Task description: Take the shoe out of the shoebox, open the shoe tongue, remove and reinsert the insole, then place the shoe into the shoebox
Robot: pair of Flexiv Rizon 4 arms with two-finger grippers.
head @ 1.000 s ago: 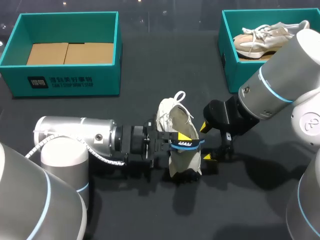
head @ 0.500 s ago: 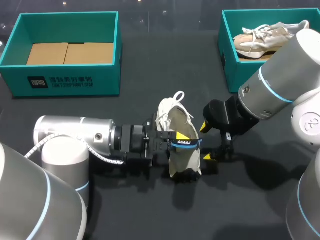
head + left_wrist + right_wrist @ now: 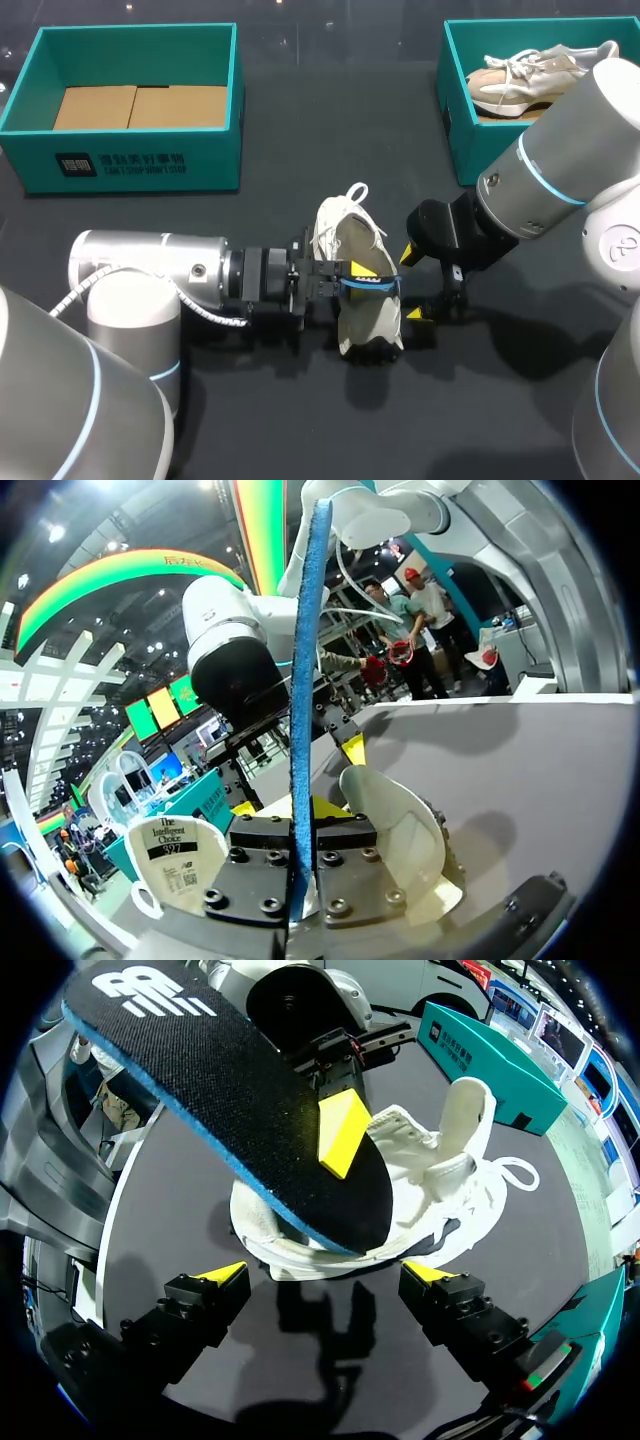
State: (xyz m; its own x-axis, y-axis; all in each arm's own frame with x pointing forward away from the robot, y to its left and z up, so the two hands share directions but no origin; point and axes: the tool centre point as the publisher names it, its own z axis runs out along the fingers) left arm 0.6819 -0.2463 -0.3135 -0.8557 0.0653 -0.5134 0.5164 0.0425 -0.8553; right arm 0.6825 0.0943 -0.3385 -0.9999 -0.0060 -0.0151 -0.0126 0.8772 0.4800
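Blue-edged insole (image 3: 230, 1110), clamped edge-on in left gripper (image 3: 292, 810), hides part of the shoe (image 3: 440, 1160); right gripper (image 3: 335, 1285) gapes empty.

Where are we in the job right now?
Done: shoe is out on the table, tongue pulled open. In hand: left end effector clamps the insole over the shoe; right end effector is open beside it. Left: reseat the insole, return the shoe to the empty shoebox.
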